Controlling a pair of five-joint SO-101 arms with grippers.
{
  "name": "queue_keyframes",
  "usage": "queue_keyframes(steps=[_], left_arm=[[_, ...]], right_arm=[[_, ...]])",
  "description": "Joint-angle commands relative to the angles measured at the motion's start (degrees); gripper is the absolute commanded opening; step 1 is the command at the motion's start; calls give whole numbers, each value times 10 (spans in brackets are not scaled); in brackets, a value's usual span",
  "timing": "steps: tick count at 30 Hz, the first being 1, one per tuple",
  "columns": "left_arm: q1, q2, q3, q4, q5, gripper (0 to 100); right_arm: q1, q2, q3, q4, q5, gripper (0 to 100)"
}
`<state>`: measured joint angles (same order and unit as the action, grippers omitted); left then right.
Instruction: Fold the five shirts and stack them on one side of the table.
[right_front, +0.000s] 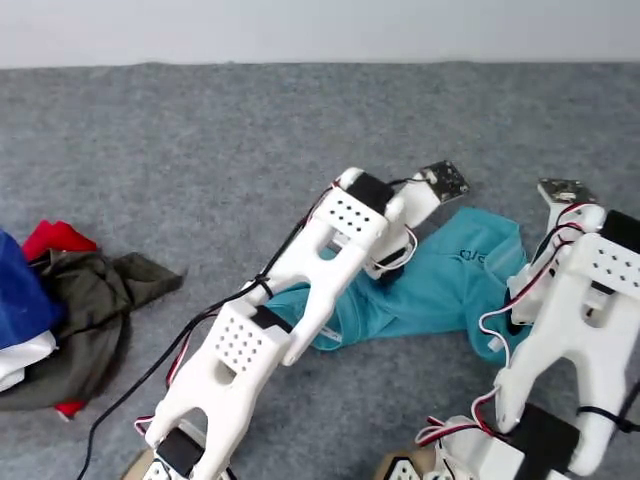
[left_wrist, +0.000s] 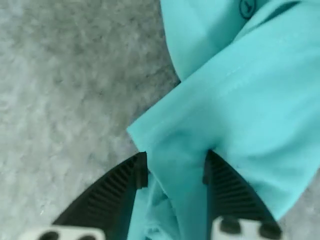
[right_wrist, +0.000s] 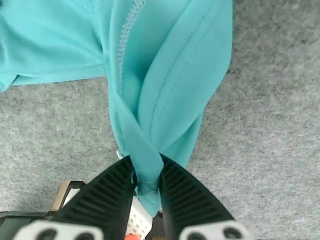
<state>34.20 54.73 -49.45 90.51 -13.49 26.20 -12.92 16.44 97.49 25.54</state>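
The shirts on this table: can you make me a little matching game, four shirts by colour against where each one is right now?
Shirts:
1. teal shirt
2. olive shirt
3. blue shirt
4. red shirt

Places:
A. on top of the pile, cut off by the high view's edge
B. gripped by the right gripper
C. peeking out at the pile's far side
D. sprawling from the pile toward the middle of the table

Pairs: 1-B, 2-D, 3-A, 4-C.
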Motion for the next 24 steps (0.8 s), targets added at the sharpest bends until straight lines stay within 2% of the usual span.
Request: queue_keyframes(steps=[1,7,9,13,14,19,24], left_arm=[[3,11,-3,-29,2,194],[7,40,-34,-18,1,182],[15,43,-34,-15,-2,142],[24,43,-34,4,-56,14],[24,43,-38,14,-65,12],[21,43,-153,100,-70,13],[11,32,-269,101,-68,13]], right_arm=[[3,-17,-4,0,2,9],[3,-16,-4,-3,1,9],[3,-16,-4,-3,1,9],[3,-16,-4,-3,1,9],[3,-16,-4,-2,1,9],[3,-16,-4,-3,1,9],[3,-16,-4,-4,1,9]])
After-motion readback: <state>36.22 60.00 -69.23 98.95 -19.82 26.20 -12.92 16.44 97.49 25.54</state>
